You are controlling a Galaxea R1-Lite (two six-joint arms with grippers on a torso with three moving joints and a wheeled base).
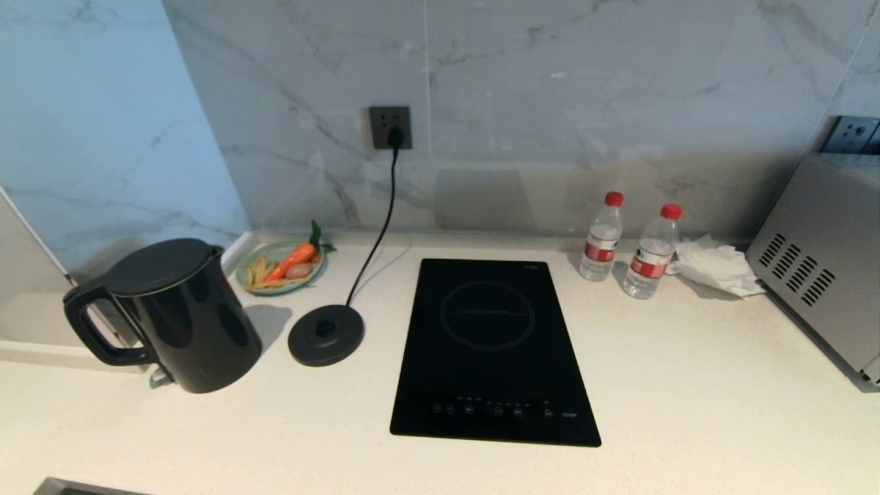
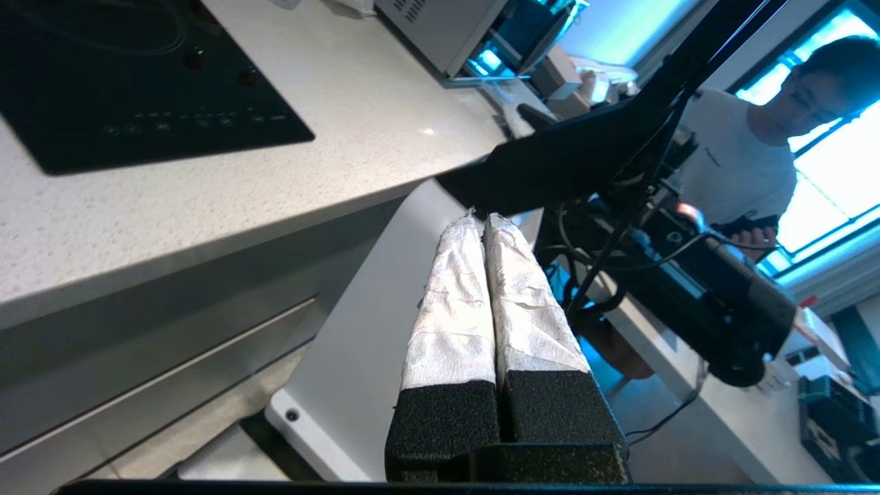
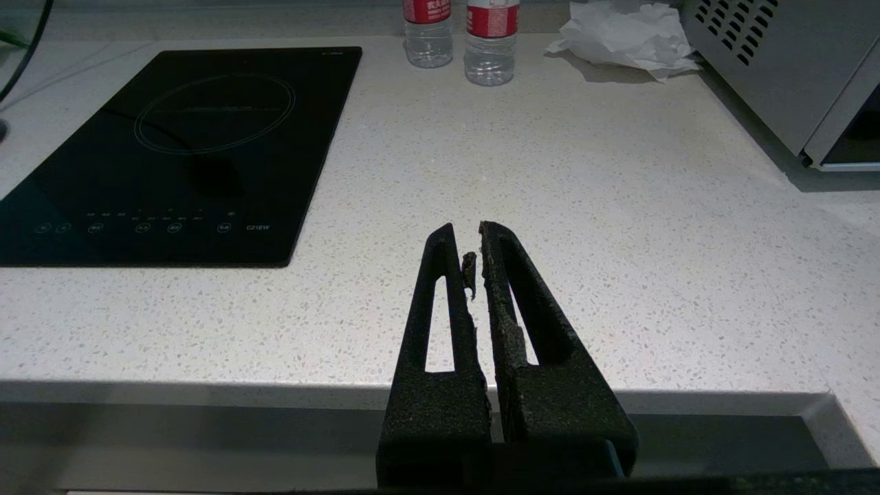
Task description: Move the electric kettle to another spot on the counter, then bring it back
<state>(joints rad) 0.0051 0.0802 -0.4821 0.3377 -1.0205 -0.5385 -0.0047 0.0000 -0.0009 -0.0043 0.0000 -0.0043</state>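
The kettle stands upright on the counter at the far left, off its base, which sits just beside it toward the hob. Its handle points left, away from the base, and the lid is down. Behind it a small plate of toy food lies against the wall.

From that I judge the kettle is parked in its other spot and the return leg is what I have left to do: nothing is on it now.

My left gripper is out beyond the counter's front edge, fingers pressed together and empty, pointing away from the worktop toward a person at a desk; the kettle is well apart from it and not in its view. My right gripper hangs over the front edge to the right of the hob, jaws nearly touching, also empty, with two bottles far ahead of it.

Next I would need to bring the left arm in over the counter, open the fingers, and line up on the loop handle from the left side, then lift straight up before carrying it back.
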